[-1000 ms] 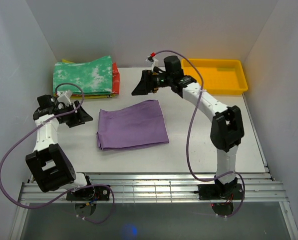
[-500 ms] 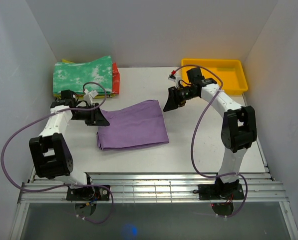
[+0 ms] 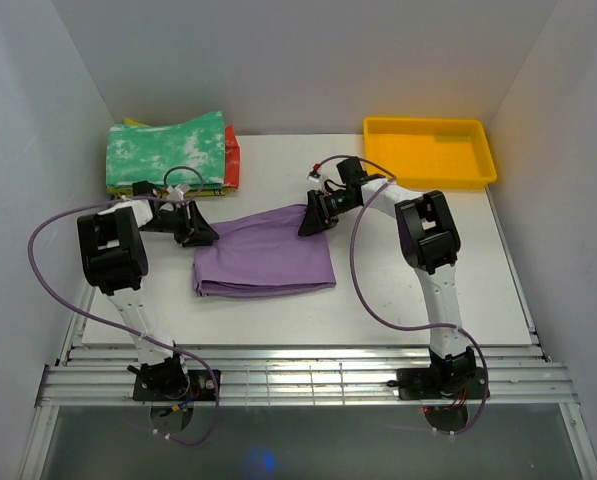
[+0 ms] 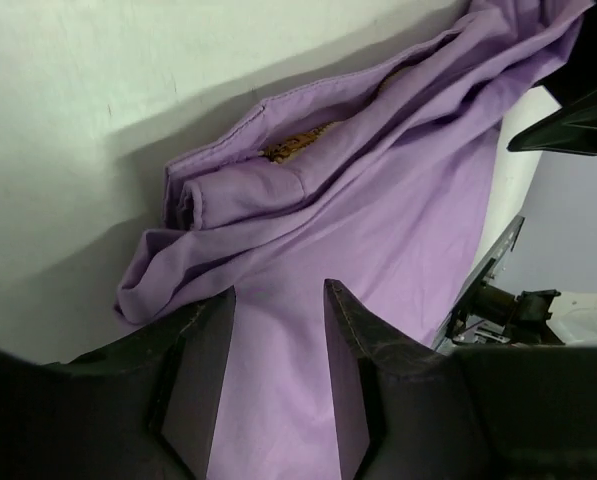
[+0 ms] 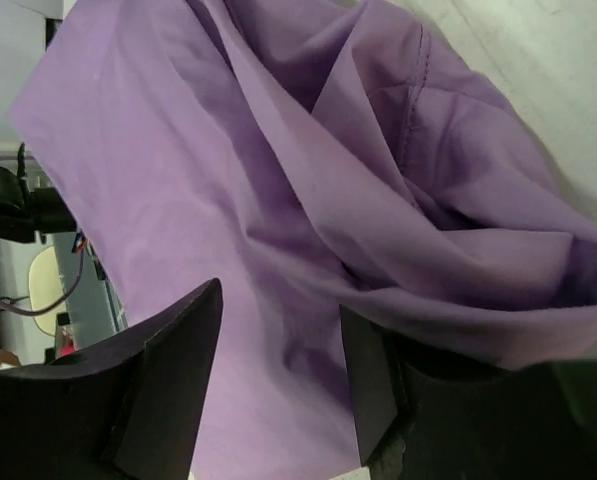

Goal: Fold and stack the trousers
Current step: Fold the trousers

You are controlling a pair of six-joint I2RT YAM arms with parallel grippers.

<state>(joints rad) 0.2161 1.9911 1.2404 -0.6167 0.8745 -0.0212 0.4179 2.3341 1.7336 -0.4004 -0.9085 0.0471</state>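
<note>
The lilac-purple trousers (image 3: 265, 255) lie folded into a rough rectangle at the middle of the white table. My left gripper (image 3: 202, 233) is down on their far-left corner. Its jaws are half closed, with cloth bulging between them (image 4: 278, 290). My right gripper (image 3: 311, 215) is down on the far-right corner in the same way, with bunched cloth in its gap (image 5: 278, 300) and a fold draped over one finger (image 5: 373, 370). In the left wrist view the trousers (image 4: 408, 190) show rumpled layers with a bit of patterned band (image 4: 298, 145) peeking out.
A folded green-and-white mottled garment (image 3: 168, 150) tops a stack at the far left, with a red one (image 3: 232, 160) showing at its side. A yellow tray (image 3: 430, 152) stands at the far right. White walls enclose the table, and metal rails (image 3: 308, 372) run along the near edge.
Both arms swung inward and down onto the trousers' far corners. Their jaws narrowed on the cloth. The far edge has bunched up and its left corner has drawn inward.
</note>
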